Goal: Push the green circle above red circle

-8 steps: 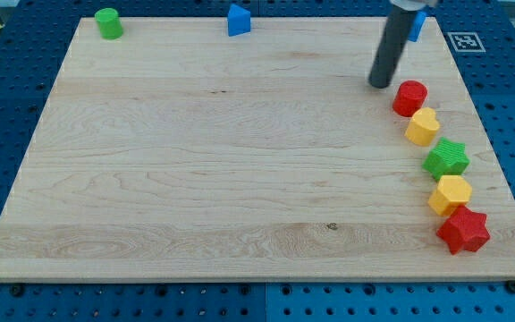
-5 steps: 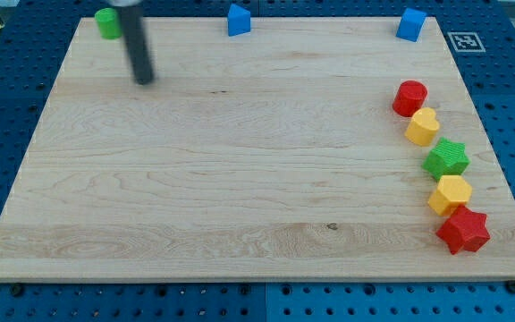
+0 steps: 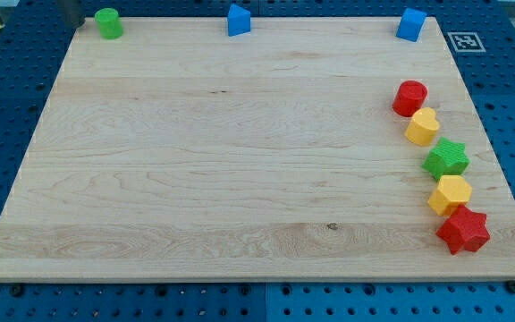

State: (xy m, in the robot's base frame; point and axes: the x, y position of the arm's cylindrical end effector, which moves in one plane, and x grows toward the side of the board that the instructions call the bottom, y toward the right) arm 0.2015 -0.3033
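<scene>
The green circle point(image 3: 108, 22) sits at the board's top left corner. The red circle point(image 3: 410, 97) sits near the right edge, at the top of a column of blocks. My tip point(image 3: 75, 21) shows only as a dark stub at the view's top edge, just left of the green circle, off the board's corner. It does not touch the green circle.
Below the red circle run a yellow block point(image 3: 423, 126), a green star point(image 3: 446, 158), a yellow hexagon point(image 3: 451, 194) and a red star point(image 3: 462, 230). A blue block point(image 3: 238, 19) and a blue cube point(image 3: 410, 24) sit along the wooden board's point(image 3: 240, 161) top edge.
My tip has swept from beside the red circle leftward across the board's top to the far left corner, beside the green circle. No block has moved.
</scene>
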